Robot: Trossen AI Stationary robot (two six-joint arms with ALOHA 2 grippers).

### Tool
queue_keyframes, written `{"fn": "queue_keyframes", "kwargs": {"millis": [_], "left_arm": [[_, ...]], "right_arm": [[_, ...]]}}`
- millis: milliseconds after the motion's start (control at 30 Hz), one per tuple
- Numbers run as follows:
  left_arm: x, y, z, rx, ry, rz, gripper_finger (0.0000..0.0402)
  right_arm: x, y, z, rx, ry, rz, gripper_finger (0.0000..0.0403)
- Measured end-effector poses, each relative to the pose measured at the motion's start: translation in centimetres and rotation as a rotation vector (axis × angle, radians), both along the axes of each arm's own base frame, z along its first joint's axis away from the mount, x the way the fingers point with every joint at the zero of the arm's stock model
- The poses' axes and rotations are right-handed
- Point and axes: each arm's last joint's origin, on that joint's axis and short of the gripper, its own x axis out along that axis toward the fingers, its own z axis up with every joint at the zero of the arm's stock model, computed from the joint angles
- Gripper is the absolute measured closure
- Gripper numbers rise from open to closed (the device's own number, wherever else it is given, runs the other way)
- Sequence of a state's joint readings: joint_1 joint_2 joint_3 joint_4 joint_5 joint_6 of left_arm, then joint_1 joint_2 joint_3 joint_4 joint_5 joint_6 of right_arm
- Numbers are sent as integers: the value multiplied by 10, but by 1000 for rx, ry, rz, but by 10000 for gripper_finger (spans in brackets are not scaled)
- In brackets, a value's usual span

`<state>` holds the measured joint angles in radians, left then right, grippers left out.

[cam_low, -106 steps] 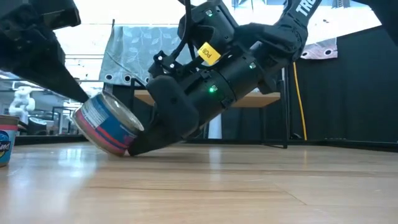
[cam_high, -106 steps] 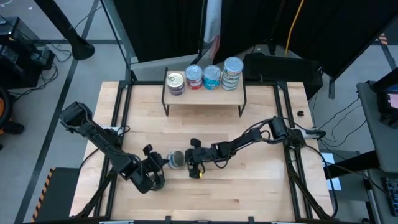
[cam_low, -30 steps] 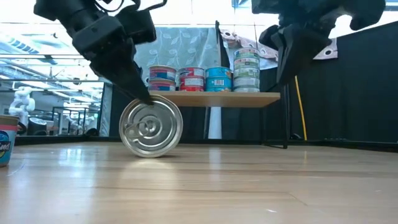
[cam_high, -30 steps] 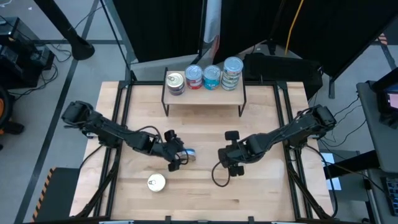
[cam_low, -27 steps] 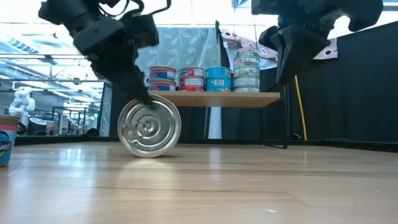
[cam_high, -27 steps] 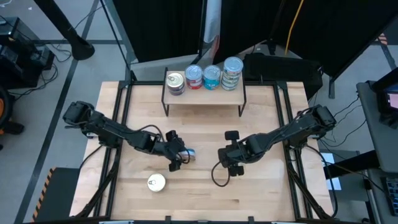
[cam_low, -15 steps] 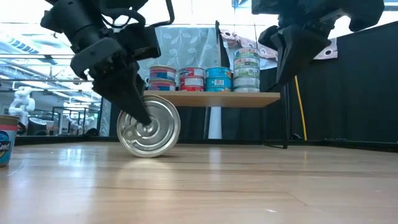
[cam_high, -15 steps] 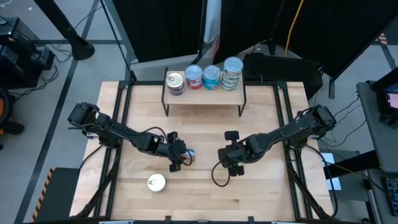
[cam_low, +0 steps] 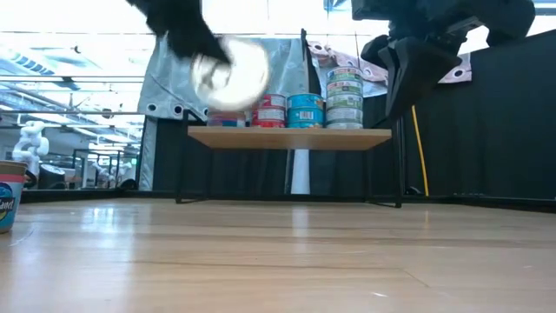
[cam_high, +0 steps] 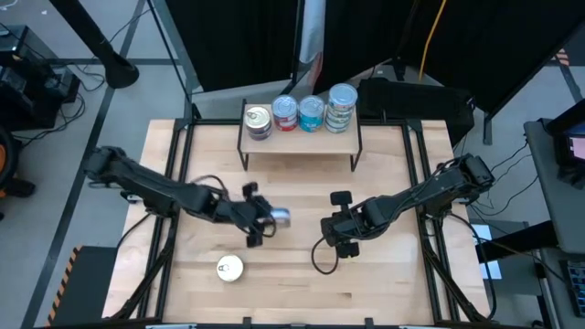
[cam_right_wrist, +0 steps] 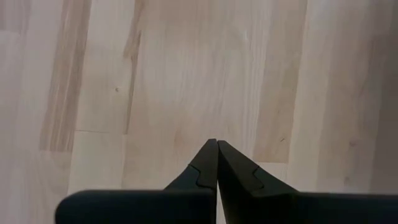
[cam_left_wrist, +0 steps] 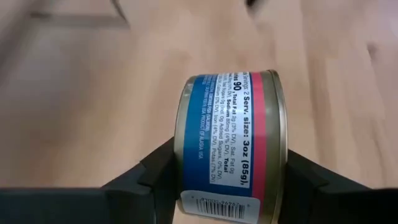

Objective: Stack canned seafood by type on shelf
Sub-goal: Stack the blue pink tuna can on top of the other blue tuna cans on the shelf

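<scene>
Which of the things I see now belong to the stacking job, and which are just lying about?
Job:
- tin gripped by the left gripper, lifted off the table
- shelf with four tin stacks
- loose tin on the table near the front

Lying about:
- right gripper, shut and empty

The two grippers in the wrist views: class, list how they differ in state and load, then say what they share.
1. The left gripper clamps a blue-and-red tin between its fingers; the right gripper carries nothing.
2. The left gripper's fingers stand apart, one on each flat end of the tin; the right gripper's fingers are pressed together.
Shared: both are dark two-finger grippers above the wooden tabletop.
</scene>
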<state>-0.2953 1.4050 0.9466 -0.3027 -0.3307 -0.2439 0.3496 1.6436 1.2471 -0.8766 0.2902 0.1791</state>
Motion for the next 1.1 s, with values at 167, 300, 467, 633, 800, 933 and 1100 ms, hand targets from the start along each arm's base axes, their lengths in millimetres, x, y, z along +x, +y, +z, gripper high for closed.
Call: {"fn": "queue_keyframes", "kwargs": {"millis": [167,300,467,633,800,933,1100], "left_arm": [[-18,19,81,228,-158,111,213],[-38,49,144,349,-313,226,213],[-68,91,204,359,-481,386,213],[-93,127,238,224,-651,575,213],[-107,159,246,90,-734,625,213],[-108,186,236,-46,-690,650,213],[-97,221,210,-247,-545,593,213]], "right_arm": [[-1,1,0,-2,6,8,403],[-1,2,0,-1,7,10,403],[-1,2,0,-1,10,10,403],[-1,2,0,-2,10,14,403],[-1,2,0,-2,7,18,403],[-1,2,0,-2,7,18,403],[-1,2,0,-3,4,22,403]]}}
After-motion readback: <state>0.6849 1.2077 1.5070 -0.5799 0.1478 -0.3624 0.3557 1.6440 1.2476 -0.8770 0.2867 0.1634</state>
